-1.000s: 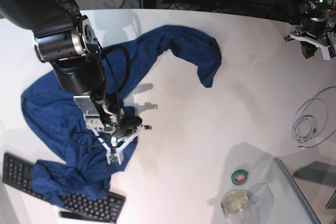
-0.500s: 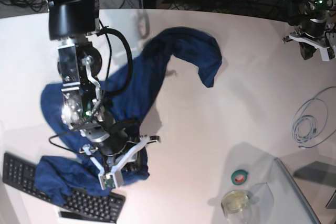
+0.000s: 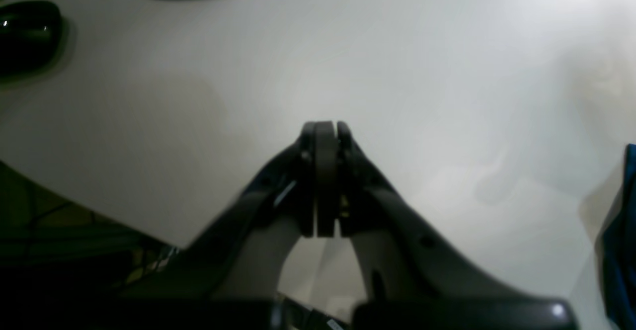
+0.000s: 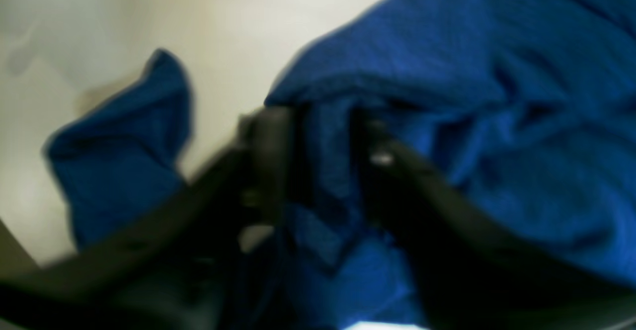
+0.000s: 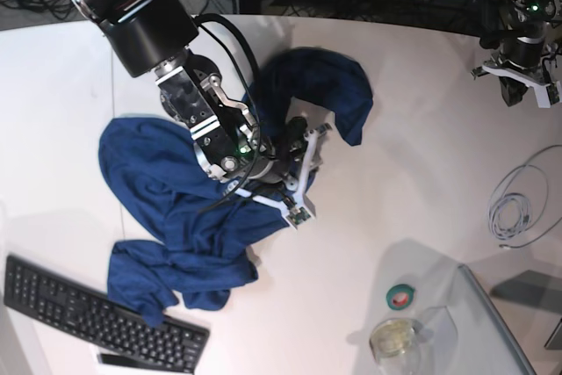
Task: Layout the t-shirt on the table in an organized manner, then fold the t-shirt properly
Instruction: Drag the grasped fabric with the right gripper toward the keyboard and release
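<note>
Base view: the shirt (image 5: pixel 184 208) lies bunched and twisted on the table (image 5: pixel 369 226), left of centre, one end humped up behind the right gripper (image 5: pixel 297 173), the other near the keyboard (image 5: pixel 79 313). You have no flat layout yet; spreading and every fold remain, by my reading. Right wrist view is blurred: the jaws stand apart with cloth between them, but you cannot tell whether they pinch it or have let go. Left gripper (image 3: pixel 320 181) is clenched on nothing, parked over bare table at the far edge, near a cable (image 5: pixel 514 204). Sleeves and collar are lost in the folds.
</note>
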Available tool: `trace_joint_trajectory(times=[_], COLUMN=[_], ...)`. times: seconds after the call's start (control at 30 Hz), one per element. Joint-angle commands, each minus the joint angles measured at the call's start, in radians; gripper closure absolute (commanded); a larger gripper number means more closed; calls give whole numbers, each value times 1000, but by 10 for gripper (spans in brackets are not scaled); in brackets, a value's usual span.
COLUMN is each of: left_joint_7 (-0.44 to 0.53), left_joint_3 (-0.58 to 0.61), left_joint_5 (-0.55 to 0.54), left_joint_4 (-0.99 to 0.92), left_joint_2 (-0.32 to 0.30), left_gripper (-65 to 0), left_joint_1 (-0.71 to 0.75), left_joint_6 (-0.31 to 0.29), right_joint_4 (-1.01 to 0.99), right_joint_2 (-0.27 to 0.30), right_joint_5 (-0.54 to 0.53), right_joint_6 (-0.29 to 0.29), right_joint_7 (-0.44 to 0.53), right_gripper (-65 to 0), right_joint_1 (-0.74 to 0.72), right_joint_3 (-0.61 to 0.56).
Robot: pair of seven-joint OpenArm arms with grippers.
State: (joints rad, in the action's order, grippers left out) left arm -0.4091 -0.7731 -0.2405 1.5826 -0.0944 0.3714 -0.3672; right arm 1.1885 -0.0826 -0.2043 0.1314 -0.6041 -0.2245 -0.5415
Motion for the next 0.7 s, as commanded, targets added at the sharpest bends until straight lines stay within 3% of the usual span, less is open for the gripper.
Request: trace_joint_trajectory(times=[0.0, 0.1, 0.2, 0.27, 0.37, 0.43, 0.67], left_joint_7=[23, 23, 23, 23, 23, 23, 25], left_joint_3=[-6, -6, 33, 94, 183, 228, 314], left_joint_5=[-9, -9, -10, -9, -9, -9, -9], left_joint_4=[14, 14, 14, 14, 14, 14, 14], left_joint_2=[-14, -14, -12, -12, -12, -12, -12], left_gripper=[0, 0, 0, 0, 0, 0, 0], left_joint_1=[2, 2, 7, 10, 5, 1, -27], left_joint_6=[3, 3, 3, 3, 4, 6, 9], right_joint_4=[78, 258, 302, 262, 150, 72, -101], right_joint_2=[27, 96, 119, 113, 119, 129, 263], right_joint_5=[-8, -8, -8, -8, -8, -7, -7], right_joint_6=[4, 0, -2, -2, 0, 0, 0], right_joint_7=[23, 25, 31, 31, 42, 60, 85], right_gripper=[-327, -317, -270, -189, -2, -3, 0], right_joint_1=[6, 93, 173, 195, 170, 147, 127], right_joint_3=[10, 88, 303, 476, 624, 674, 795])
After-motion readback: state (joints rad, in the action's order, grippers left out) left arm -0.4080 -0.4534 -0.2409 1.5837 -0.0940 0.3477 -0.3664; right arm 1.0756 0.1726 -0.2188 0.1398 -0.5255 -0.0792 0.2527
